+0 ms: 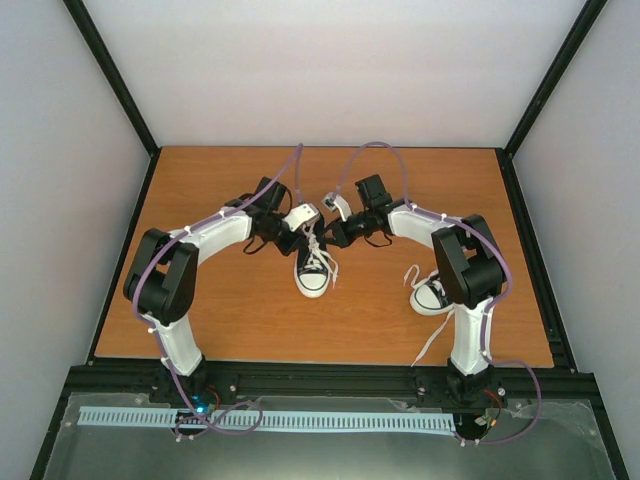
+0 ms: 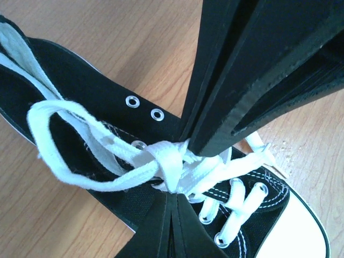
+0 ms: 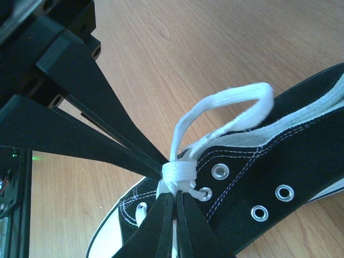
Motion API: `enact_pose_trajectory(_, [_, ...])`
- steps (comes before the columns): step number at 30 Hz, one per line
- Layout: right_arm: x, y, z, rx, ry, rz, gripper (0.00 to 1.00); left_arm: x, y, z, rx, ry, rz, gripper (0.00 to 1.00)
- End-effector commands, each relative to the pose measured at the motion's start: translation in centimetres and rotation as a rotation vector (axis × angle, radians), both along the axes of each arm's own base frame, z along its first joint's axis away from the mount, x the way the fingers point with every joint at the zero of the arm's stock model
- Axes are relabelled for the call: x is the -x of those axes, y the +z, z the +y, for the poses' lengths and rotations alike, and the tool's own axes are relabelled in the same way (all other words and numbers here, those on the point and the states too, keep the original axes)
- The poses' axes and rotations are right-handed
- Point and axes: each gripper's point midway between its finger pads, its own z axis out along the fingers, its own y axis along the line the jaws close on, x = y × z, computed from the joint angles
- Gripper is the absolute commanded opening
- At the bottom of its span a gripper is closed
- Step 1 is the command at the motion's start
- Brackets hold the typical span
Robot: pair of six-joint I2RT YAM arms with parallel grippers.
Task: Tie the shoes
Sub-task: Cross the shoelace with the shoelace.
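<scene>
Currently mid-knot on the centre shoe (image 1: 313,272), middle of the counter (image 1: 220,310) — left claw (image 2: 180,172) and right claw (image 3: 169,181) are both clamped on its laces (image 2: 107,153) at the knot (image 3: 180,172); next move likely needs an even outward pull to cinch — other shoe (image 1: 428,295) sits loose-laced by the right arm (image 1: 465,265).

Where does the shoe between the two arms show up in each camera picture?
Top view: shoe at the centre, toe toward the bottom edge.
Left wrist: shoe runs from upper left to lower right.
Right wrist: shoe at lower right.
Shared landmark: its white lace knot.
</scene>
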Motion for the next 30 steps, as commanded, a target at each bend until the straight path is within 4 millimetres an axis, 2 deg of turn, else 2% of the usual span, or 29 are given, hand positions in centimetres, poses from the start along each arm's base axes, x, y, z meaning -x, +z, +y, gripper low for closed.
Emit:
enact_pose_trajectory(1, [-1.0, 3.3, 0.3, -0.048, -0.013, -0.073, 0.04, 0.1, 1.3, -0.1, 0.006, -0.021, -0.050, 0.01])
enact_pose_trajectory(8, [-1.1, 4.0, 0.1, -0.048, -0.023, -0.096, 0.03, 0.3, 1.4, -0.1, 0.015, -0.027, -0.045, 0.01])
enact_pose_trajectory(22, [-1.0, 2.7, -0.6, -0.023, -0.032, -0.069, 0.06, 0.6, 1.3, -0.1, 0.015, -0.049, -0.046, 0.01])
enact_pose_trajectory(24, [-0.8, 2.6, -0.4, -0.030, -0.020, -0.055, 0.06, 1.1, 1.8, -0.4, 0.025, -0.099, -0.049, 0.01])
enact_pose_trajectory(30, [-0.6, 2.4, -0.6, -0.021, -0.012, -0.055, 0.06, 1.2, 5.9, 0.7, 0.039, -0.236, -0.166, 0.22])
